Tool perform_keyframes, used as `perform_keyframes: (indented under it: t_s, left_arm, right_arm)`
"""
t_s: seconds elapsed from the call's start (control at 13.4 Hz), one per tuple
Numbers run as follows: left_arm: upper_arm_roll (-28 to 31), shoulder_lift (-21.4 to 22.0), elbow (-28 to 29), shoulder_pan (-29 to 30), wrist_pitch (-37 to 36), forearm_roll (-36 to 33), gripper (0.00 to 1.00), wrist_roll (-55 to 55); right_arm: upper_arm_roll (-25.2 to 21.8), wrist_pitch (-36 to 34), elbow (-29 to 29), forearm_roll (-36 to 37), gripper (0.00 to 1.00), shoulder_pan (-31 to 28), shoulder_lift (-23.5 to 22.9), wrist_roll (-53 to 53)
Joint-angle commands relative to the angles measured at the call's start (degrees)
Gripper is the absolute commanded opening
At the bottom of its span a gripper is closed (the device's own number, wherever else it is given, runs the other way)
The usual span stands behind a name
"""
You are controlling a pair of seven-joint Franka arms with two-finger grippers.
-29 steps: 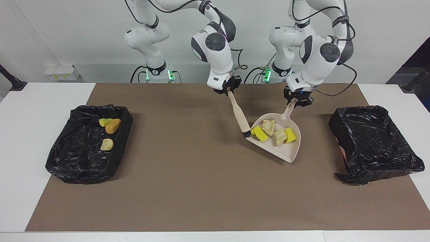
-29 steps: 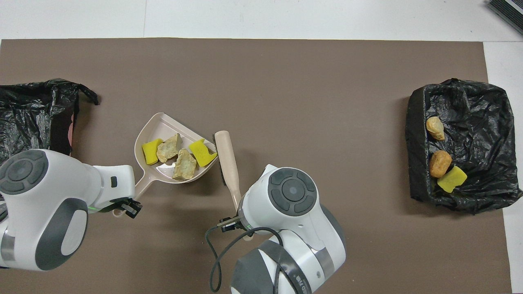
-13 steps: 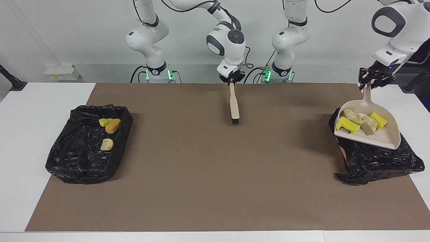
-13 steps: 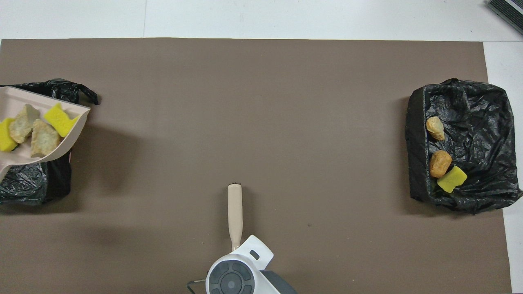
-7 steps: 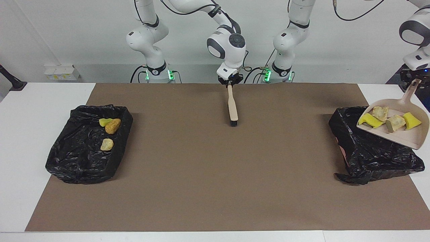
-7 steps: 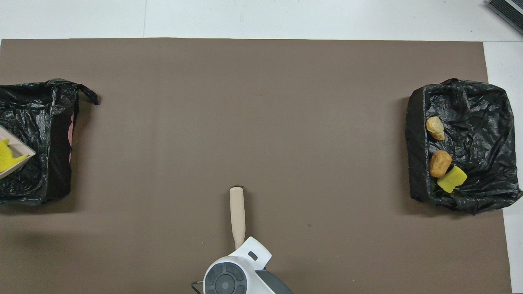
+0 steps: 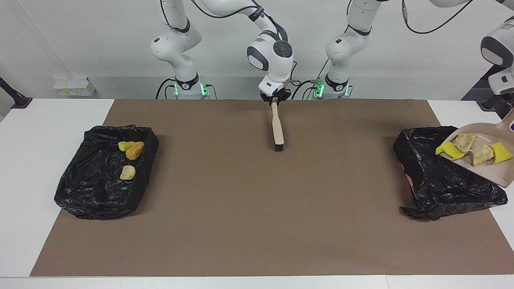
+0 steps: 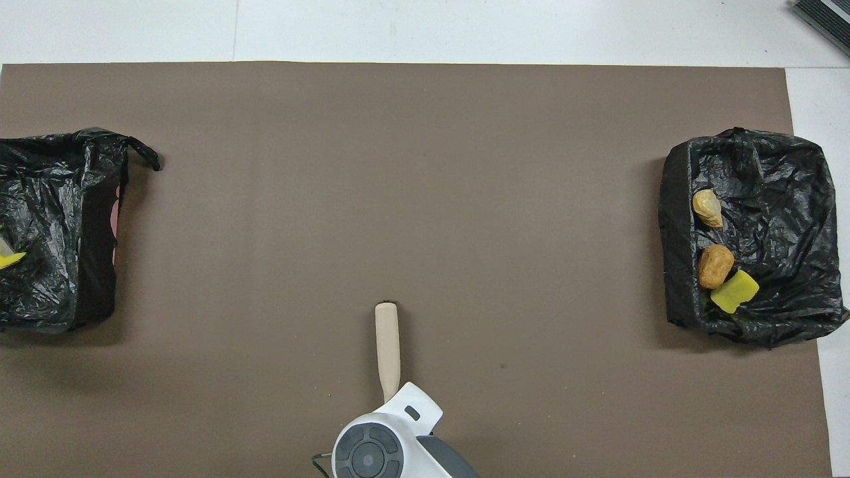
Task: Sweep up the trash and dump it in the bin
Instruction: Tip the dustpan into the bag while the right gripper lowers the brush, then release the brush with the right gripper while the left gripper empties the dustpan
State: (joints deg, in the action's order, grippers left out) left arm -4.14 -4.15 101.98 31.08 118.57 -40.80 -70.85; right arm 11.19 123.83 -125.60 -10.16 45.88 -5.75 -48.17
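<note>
A beige dustpan (image 7: 488,166) hangs tilted over the black-lined bin (image 7: 433,180) at the left arm's end of the table. Its handle runs out of the facing view, where my left gripper holds it out of sight. Several trash scraps lie in the pan: a yellow sponge piece (image 7: 449,151) at the low lip, two bread-like lumps (image 7: 465,141) and another sponge piece (image 7: 502,153). In the overhead view only a yellow sliver (image 8: 10,260) shows. My right gripper (image 7: 275,98) is opening on the handle of the beige brush (image 7: 277,128), whose bristles touch the mat.
A second black-lined bin (image 7: 100,192) at the right arm's end holds three scraps: a yellow-green sponge piece (image 8: 735,291), an orange lump (image 8: 715,265) and a tan lump (image 8: 708,207). A brown mat (image 7: 241,208) covers the table between the bins.
The left arm has carried the loaded dustpan from mid-mat to over its bin, then farther outward. The right arm drew the brush back toward the robots and now holds still.
</note>
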Motion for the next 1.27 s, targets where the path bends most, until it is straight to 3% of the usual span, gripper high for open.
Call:
perform_keyframes:
  t_s: [0.0, 0.22, 0.37, 0.6, 0.82, 0.97, 1.2]
  left_arm:
    - [0.71, -1.56, -2.92, -2.77, -0.62, -4.81, 0.0, 1.51]
    - [0.71, -1.65, -4.15, -6.72, -3.86, -14.46, 0.0, 3.17]
    - [0.71, -2.0, -5.56, -8.92, -7.64, -15.53, 0.0, 4.05]
    - [0.54, -3.4, -9.42, -13.48, -13.96, -21.41, 0.0, 4.84]
    - [0.71, -3.41, -9.6, -15.43, -15.83, -22.04, 0.0, 7.48]
    - [0.71, -3.49, -10.04, -16.05, -17.57, -26.14, 0.0, 7.48]
    - [0.54, -3.32, -12.5, -16.31, -19.34, -29.42, 0.0, 6.61]
  right_arm:
    - [0.32, 0.8, 1.32, 0.41, 0.48, -0.97, -1.01, -1.84]
    - [0.14, 0.79, 4.04, 0.41, 0.67, -2.63, -2.42, -2.02]
    - [0.14, 0.8, 5.1, 0.41, 0.79, -4.92, -1.72, -1.5]
    - [-0.03, -0.16, 5.19, 0.5, 0.97, -10.79, 2.74, -0.8]
    - [-0.03, -3.49, 5.54, 0.84, 1.0, -18.53, 7.76, 4.02]
    - [-0.3, -7.09, 6.5, 1.2, 1.0, -23.18, 10.74, 8.85]
    - [-0.3, -13.68, 14.57, 1.2, 1.0, -31.53, 11.55, 14.13]
